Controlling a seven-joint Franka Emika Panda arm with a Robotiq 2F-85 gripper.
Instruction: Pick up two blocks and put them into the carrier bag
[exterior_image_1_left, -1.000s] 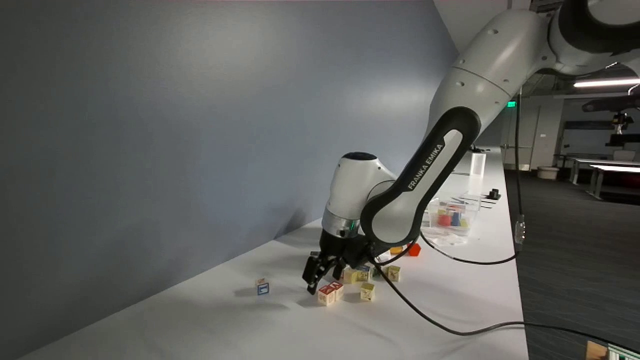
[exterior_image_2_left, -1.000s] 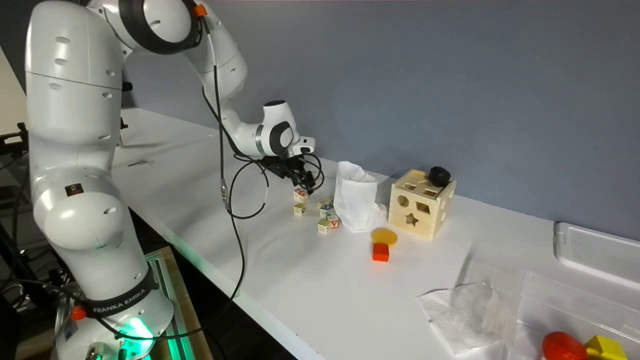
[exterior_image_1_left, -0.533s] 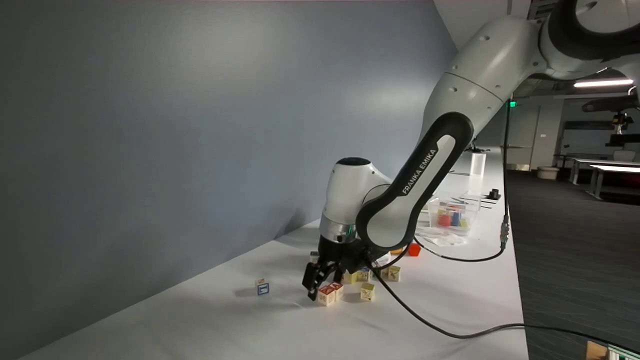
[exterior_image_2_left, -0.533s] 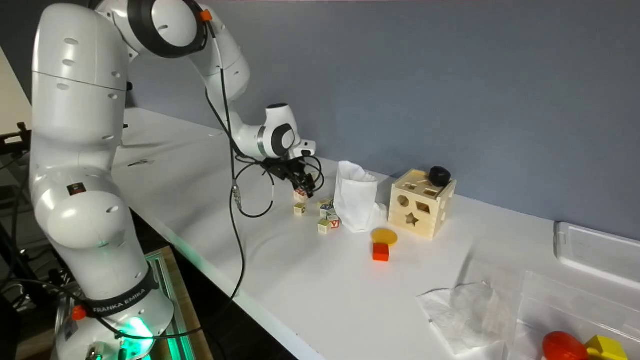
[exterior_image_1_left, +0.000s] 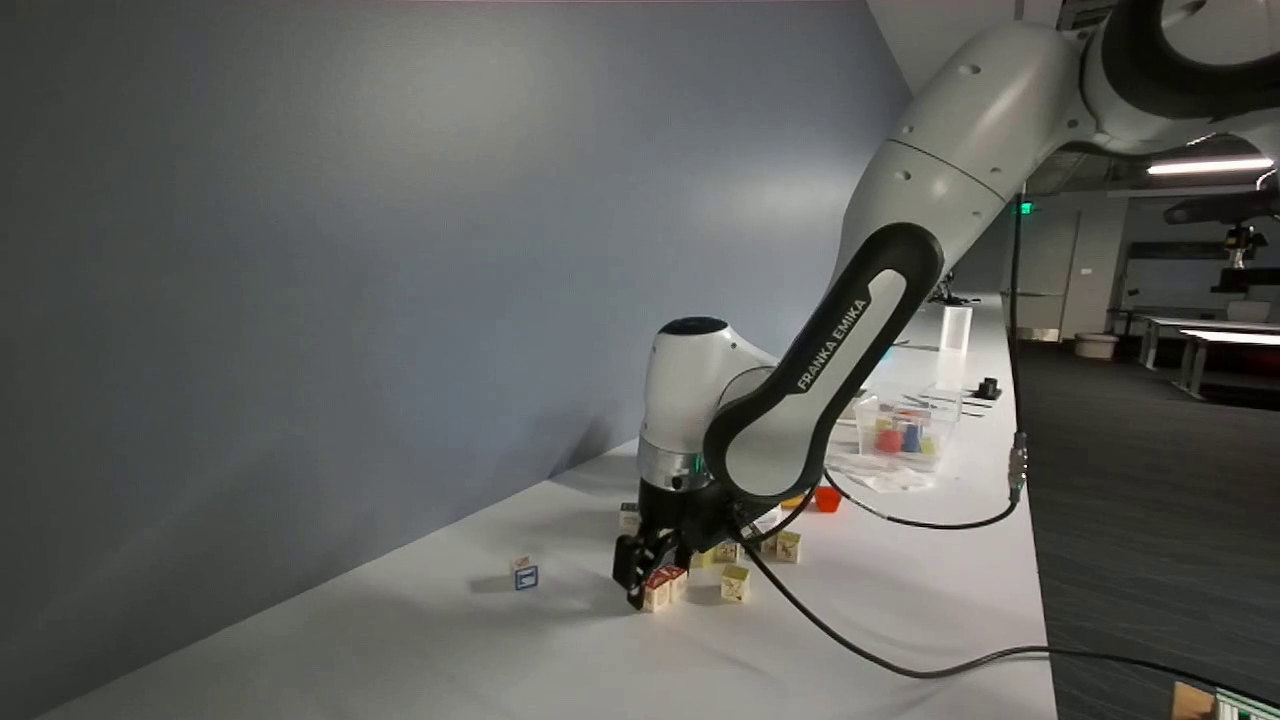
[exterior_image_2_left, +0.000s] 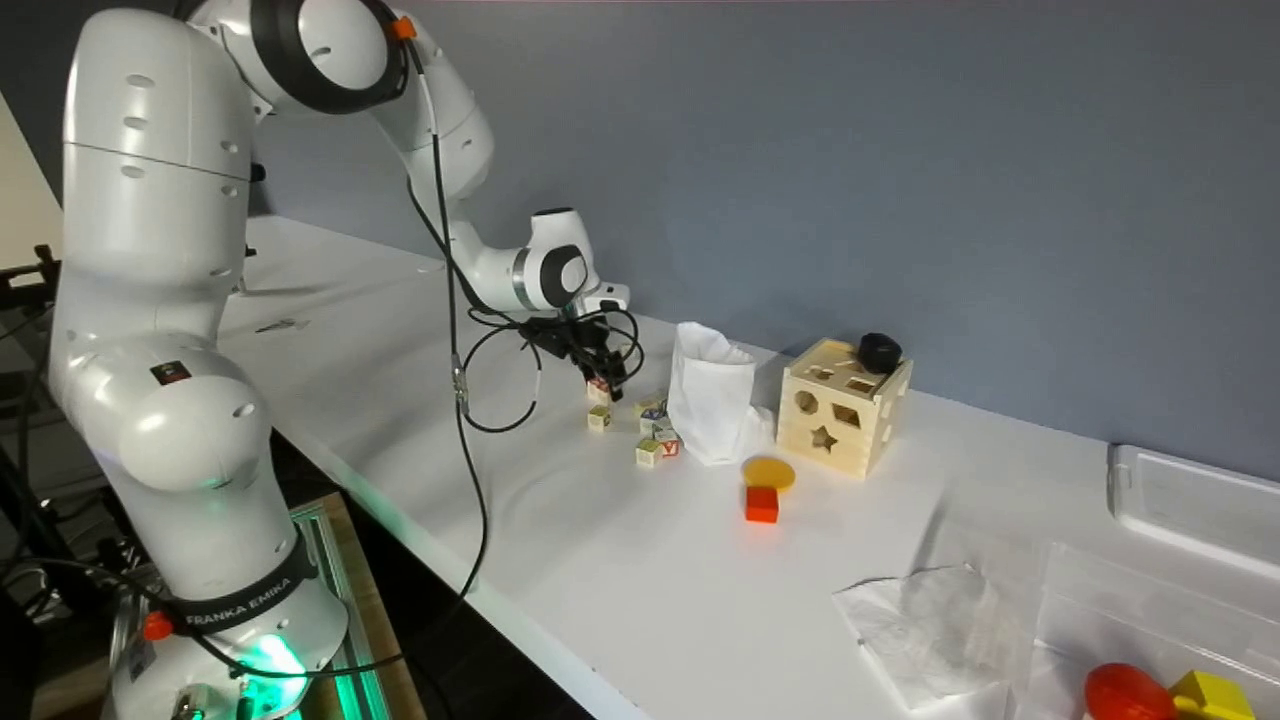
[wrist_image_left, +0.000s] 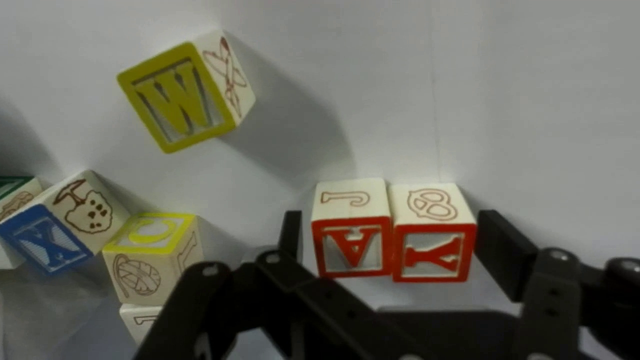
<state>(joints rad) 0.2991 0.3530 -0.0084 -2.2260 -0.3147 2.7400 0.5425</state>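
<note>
Two red-lettered wooden blocks, an A block (wrist_image_left: 352, 247) and a Y block (wrist_image_left: 432, 252), lie side by side on the white table, touching. My gripper (wrist_image_left: 390, 235) is open, with one finger on each outer side of the pair. A gap shows beside the A block; the other finger is very close to the Y block, and I cannot tell if it touches. In an exterior view the gripper (exterior_image_1_left: 658, 582) is low at the red blocks (exterior_image_1_left: 657, 594). The white carrier bag (exterior_image_2_left: 708, 400) stands upright with its top open, beyond the loose blocks.
A yellow W block (wrist_image_left: 177, 97), a blue X block (wrist_image_left: 47, 237) and a yellow C block (wrist_image_left: 150, 260) lie nearby. A lone block (exterior_image_1_left: 525, 575) is nearer the wall. A wooden shape box (exterior_image_2_left: 840, 410), orange disc (exterior_image_2_left: 768, 473) and red block (exterior_image_2_left: 761, 505) stand past the bag.
The gripper has moved down to table level, its fingers now on both sides of the two red blocks. The bag and the other blocks have not moved.
</note>
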